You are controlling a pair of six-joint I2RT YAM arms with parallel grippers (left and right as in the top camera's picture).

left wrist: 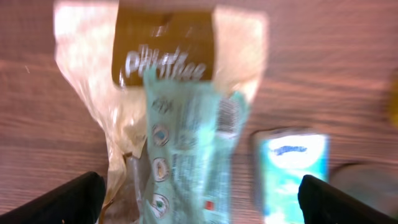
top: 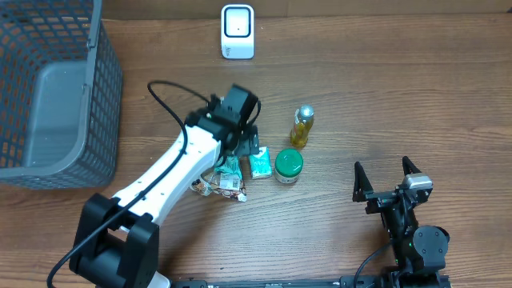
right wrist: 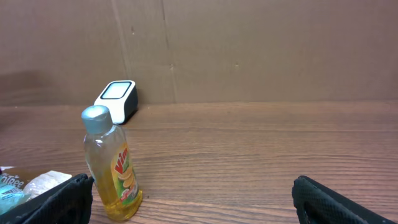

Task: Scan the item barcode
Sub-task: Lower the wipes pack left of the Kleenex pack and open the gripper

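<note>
Closest to us lies a teal packet (left wrist: pixel 193 143), flat on the bench (left wrist: pixel 342 74) under our left tool (left wrist: pixel 202 202) and resting on a clear bag (left wrist: pixel 81 74). We see that tool spread wide, one finger either side of the packet, gripping nothing. We judge the packet light, soft and crinkly, its film slippery, so we would pinch across its narrow width near the middle, leaving what looks like a barcode by its right edge uncovered. A carton (left wrist: pixel 292 168) sits just right of the tool; the scanner (top: pixel 238 32) stands well ahead. Our right tool (top: pixel 382 168) hangs wide open, empty.
</note>
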